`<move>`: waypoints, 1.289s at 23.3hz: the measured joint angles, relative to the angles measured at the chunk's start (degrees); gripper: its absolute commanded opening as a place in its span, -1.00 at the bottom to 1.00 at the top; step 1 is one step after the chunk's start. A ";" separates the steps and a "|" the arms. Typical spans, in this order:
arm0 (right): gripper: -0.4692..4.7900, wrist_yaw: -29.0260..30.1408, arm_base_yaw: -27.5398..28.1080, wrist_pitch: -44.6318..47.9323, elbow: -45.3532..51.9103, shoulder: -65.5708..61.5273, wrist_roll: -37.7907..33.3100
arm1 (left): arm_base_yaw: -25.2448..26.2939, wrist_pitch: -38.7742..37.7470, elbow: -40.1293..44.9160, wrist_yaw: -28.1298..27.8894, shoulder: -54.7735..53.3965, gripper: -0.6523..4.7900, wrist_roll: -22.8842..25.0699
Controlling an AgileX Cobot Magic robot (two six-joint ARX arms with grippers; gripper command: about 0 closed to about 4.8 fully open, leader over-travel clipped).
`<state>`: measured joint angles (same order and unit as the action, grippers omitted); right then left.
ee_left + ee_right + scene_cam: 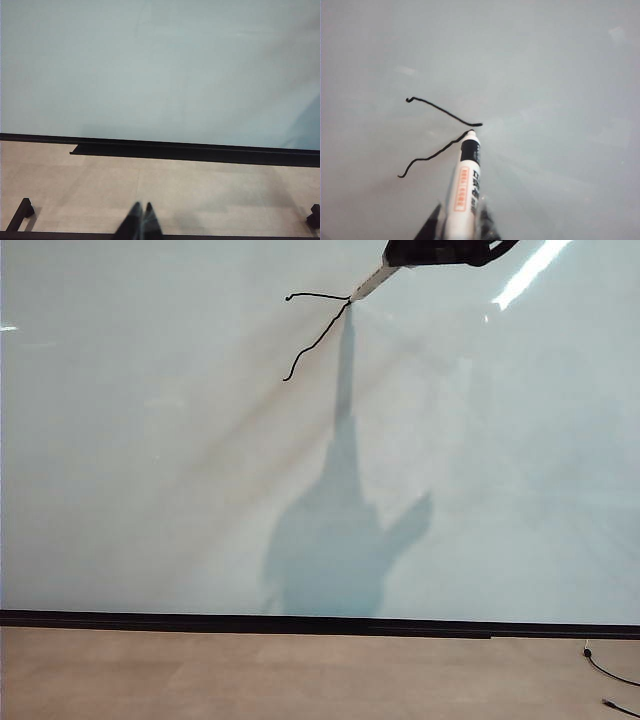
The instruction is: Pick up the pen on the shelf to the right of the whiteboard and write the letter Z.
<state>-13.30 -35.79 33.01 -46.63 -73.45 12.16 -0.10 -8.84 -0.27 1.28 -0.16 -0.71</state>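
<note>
The whiteboard (150, 490) fills the exterior view. High on it, my right gripper (400, 258) is shut on the pen (372, 282), a white marker with a black band near its tip. The tip sits where two thin black strokes of the letter Z (318, 320) meet: a top bar and a slanting line running down to the left. In the right wrist view the pen (464, 190) sticks out between the fingers of the right gripper (460, 220), its tip at the upper end of the slanting stroke (432, 156). My left gripper (142, 206) is shut and holds nothing, low above the floor, far from the board.
A black strip (300, 623) runs along the board's lower edge, with a black ledge (175, 150) there and tan floor (250, 675) below. A black cable (610, 675) lies at the lower right. Black stand feet (22, 212) flank the left gripper. The arm's shadow (340, 540) falls on the board.
</note>
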 measured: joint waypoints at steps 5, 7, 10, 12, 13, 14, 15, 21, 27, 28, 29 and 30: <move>-0.84 -0.31 0.04 -0.02 0.00 0.31 0.35 | 0.00 0.00 0.00 0.00 0.00 -0.78 0.02; -0.84 -0.42 0.04 -0.02 0.00 0.31 0.37 | 0.00 0.00 0.00 0.00 0.00 -0.78 0.00; -0.84 -0.28 -0.13 -0.09 0.00 0.31 0.37 | 0.00 0.00 0.00 0.00 0.00 -0.78 0.02; -0.84 -1.22 -2.05 -0.46 0.00 0.33 0.39 | 0.00 0.00 0.00 0.00 0.00 -0.78 0.02; -0.84 -1.51 -3.82 -1.18 0.02 0.37 0.39 | 0.00 0.00 0.00 0.00 0.00 -0.78 0.02; -0.84 -1.49 -5.07 -1.07 0.33 0.35 0.39 | 0.00 0.00 0.00 0.00 0.00 -0.78 0.02; -0.84 -1.31 -6.71 -1.09 0.90 0.17 0.35 | 0.00 -0.02 0.02 0.00 0.00 -0.78 0.02; -0.84 0.55 -8.39 2.80 1.68 -8.04 -3.85 | 0.00 -0.02 0.00 0.00 0.00 -0.78 0.00; -0.84 1.53 -7.48 9.66 1.68 -13.11 -6.67 | 0.00 0.00 0.00 0.00 0.00 -0.78 0.02; -0.84 1.51 -7.30 10.29 1.66 -13.38 -6.80 | 0.00 0.00 0.00 0.00 0.00 -0.78 0.02; -0.84 1.68 -6.60 10.86 1.68 -13.70 -7.04 | 0.00 -0.02 0.00 0.00 0.00 -0.78 0.02; -0.84 2.08 -6.23 10.86 1.68 -13.70 -7.21 | 0.00 0.00 0.00 0.00 0.00 -0.78 0.02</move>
<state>-11.22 -42.02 43.88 -44.95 -87.15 4.95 -0.10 -8.84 -0.27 1.28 -0.16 -0.69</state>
